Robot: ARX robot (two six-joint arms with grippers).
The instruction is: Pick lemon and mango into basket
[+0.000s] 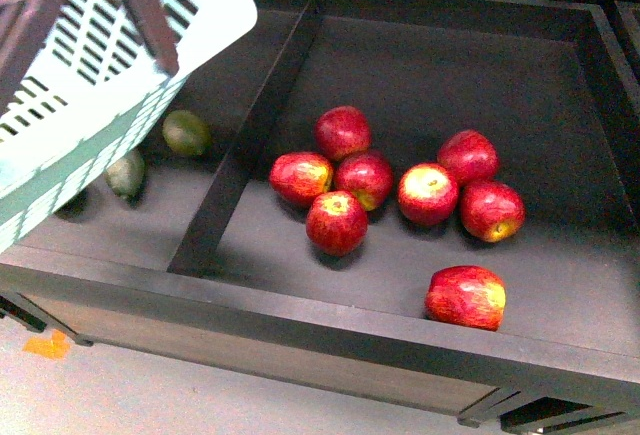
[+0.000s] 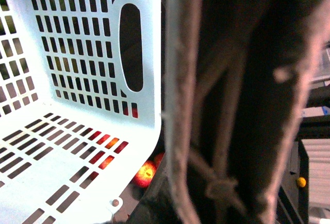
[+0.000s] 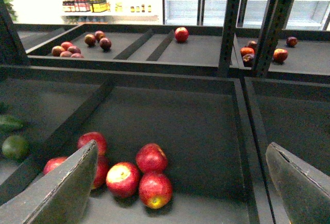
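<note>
Basket (image 1: 90, 65) tilted, raised over left compartment of dark bin (image 1: 300, 320), above green fruits (image 1: 186, 133). Handle (image 2: 232, 105) blurred close-up; L gripper state can't tell. R gripper (image 3: 181, 145) fingers (image 3: 62, 193) spread wide, above apples (image 3: 139, 175).

red apples (image 1: 366, 177) in dark bin (image 1: 450, 85), green fruits (image 1: 186, 133) — beyond divider (image 1: 250, 145)
</note>
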